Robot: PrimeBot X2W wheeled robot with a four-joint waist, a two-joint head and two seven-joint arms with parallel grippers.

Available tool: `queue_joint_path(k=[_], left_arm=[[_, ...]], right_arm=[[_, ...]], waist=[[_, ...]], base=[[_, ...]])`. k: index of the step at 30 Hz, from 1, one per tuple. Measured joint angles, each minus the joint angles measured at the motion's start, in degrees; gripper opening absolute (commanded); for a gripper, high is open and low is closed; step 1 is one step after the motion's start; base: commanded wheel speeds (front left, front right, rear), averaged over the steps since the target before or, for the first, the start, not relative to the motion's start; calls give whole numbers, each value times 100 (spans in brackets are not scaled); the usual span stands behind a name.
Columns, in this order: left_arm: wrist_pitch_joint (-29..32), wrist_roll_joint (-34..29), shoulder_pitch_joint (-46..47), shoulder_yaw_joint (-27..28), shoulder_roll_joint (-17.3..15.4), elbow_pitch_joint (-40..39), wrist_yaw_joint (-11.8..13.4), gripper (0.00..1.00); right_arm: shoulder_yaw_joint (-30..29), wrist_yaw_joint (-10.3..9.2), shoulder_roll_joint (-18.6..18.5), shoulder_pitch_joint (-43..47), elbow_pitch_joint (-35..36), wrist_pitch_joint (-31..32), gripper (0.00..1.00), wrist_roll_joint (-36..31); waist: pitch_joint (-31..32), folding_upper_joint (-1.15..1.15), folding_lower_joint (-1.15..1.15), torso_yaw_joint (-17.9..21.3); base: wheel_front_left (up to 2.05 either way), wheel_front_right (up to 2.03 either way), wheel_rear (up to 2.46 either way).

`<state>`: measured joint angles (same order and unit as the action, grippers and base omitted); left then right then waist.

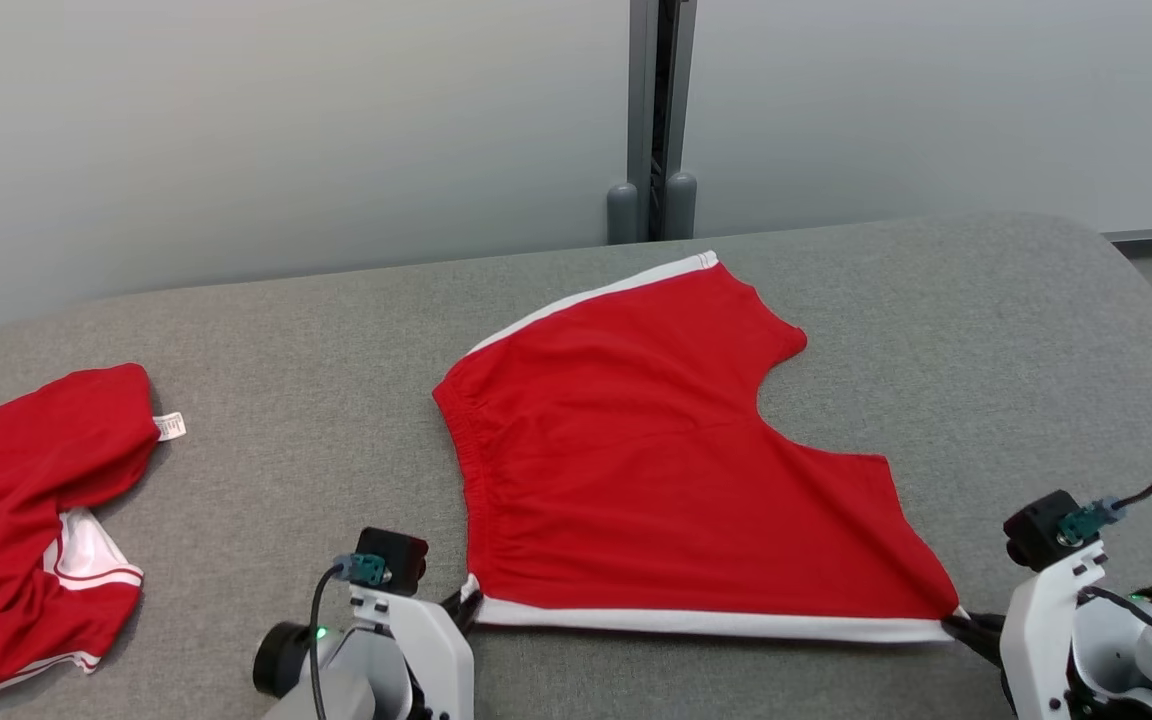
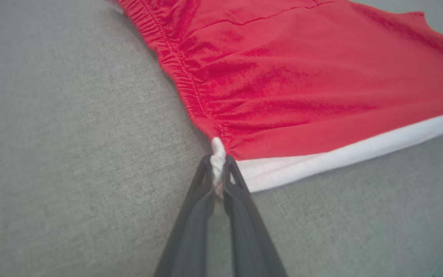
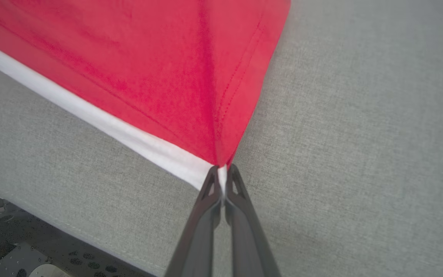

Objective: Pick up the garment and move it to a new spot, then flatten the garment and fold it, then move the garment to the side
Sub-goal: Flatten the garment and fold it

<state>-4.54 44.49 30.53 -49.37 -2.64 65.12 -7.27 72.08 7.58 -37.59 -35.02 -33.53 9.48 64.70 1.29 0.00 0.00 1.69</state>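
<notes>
The shorts, red with a white band along the near side, lie spread on the middle of the table. Their waistband is toward the table's left and the leg openings toward its right and far side. The cloth looks mostly flat, with slight puckers by the waistband.

The left gripper is clamped on the band's corner at the waistband end, near the table's front edge. The right gripper is pinched on the band's other corner, also by the front edge, and the band runs taut between them.

I judge this to be the flatten-and-fold step. The next move likely calls for the left arm to keep its corner near the front edge while the right arm draws its corner out to the right and somewhat farther back.

A second red garment lies crumpled at the table's left end.
</notes>
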Motion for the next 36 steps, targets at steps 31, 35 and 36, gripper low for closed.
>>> queue_joint_path(k=[31,35,36], left_arm=[[1833,1434,-2196,643,-1335,-5257,1311,0],[2363,1637,-2034,664,-1457,-5703,1405,0],[2501,1694,-1947,679,-1475,-5795,1429,0]], right_arm=[[-363,-7,-1579,76,2060,622,0,858],[-614,-7,-1597,-272,2111,612,0,920],[-684,-7,-1595,-372,2111,615,0,936]], waist=[[-137,0,0,-120],[-365,0,0,-210],[-428,0,0,-236]], base=[[0,0,0],[0,0,0],[0,0,0]])
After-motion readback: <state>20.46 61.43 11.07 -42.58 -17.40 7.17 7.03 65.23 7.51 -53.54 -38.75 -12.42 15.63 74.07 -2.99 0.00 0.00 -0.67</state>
